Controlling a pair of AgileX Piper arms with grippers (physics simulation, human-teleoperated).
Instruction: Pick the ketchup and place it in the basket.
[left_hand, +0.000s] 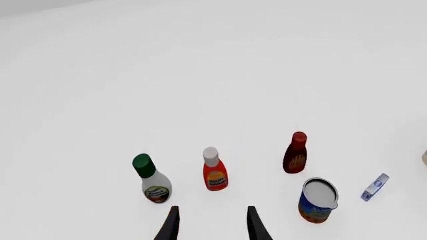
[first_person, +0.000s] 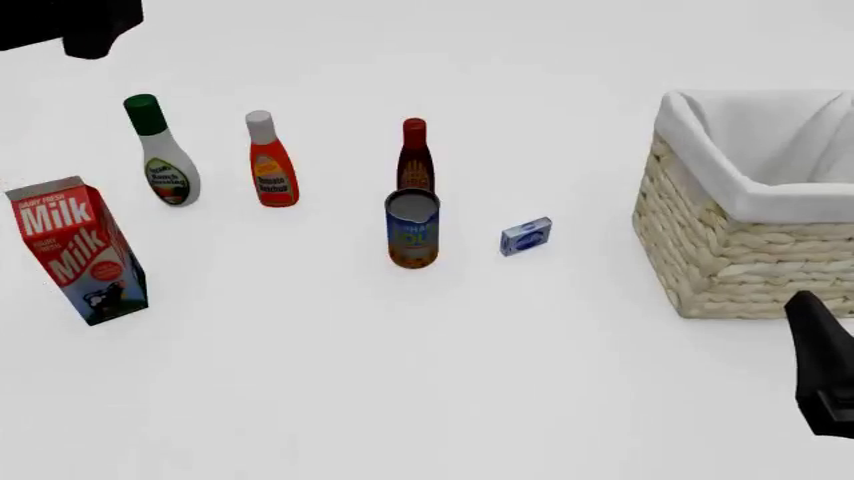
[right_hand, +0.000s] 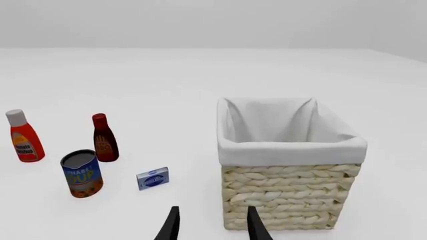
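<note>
My left tool (left_hand: 210, 225) is spread and empty, and the ketchup (left_hand: 215, 170) stands upright on the table (left_hand: 213, 75) just ahead of it, between its fingers' line; I judge it light, smooth, a little soft, so I would grip the body under the cap.

Ketchup (first_person: 271, 168) upright in back row, clear gaps both sides: green-capped bottle (first_person: 163, 155) near on left, dark red bottle (first_person: 415, 158) further off on right. Soup can (first_person: 412, 229) just in front of dark bottle, small blue box (first_person: 526, 237) beside it (both low). Milk carton (first_person: 78, 250) front-left, well apart. Open table between box and basket (first_person: 731, 262); basket top unobstructed.
</note>
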